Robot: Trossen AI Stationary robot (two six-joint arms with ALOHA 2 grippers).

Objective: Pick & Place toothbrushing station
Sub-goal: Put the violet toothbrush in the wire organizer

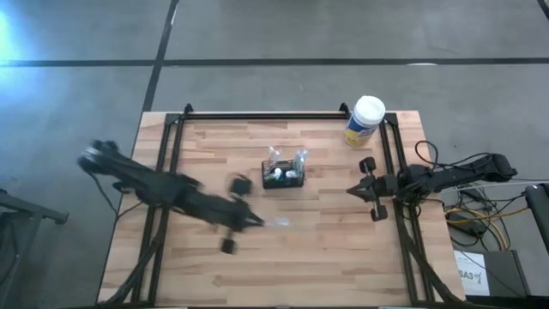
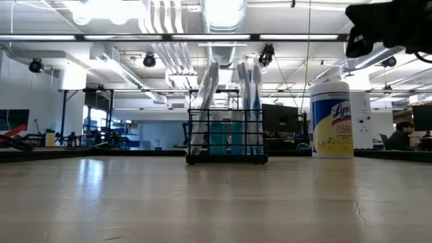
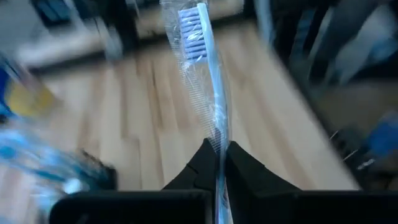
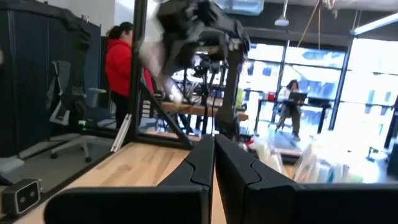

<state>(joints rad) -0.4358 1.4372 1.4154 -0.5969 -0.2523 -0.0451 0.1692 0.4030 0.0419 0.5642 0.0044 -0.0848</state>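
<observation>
Left wrist view tells me most: my left gripper (image 3: 217, 163) is clamped on a toothbrush (image 3: 205, 74) in clear wrapping, bristle end pointing away from the fingers. From above, that gripper (image 1: 256, 221) sits near the middle of the table (image 1: 326, 266), and the wrapped brush (image 1: 279, 223) pokes out of it toward three o'clock. The toothbrushing station (image 1: 284, 178), a small black slatted caddy, stands at about one o'clock from the gripper, near but apart. It already holds several brushes, which the low view shows upright in the caddy (image 2: 227, 138).

I judge the pick done and the carry under way. Next I draw the lifted brush back left, away from the caddy, without knocking the brushes already standing there; the slippery wrapper could let it twist.

My right gripper (image 1: 353, 190) waits at the table's three o'clock edge, fingers pressed together on nothing. A white-lidded wipes canister (image 1: 364, 122) stands at the caddy's two o'clock.

The tabletop is pale wood planks in a black frame. Beyond it, an open workshop with desks, bright windows, and a person in red (image 4: 121, 56) standing.
</observation>
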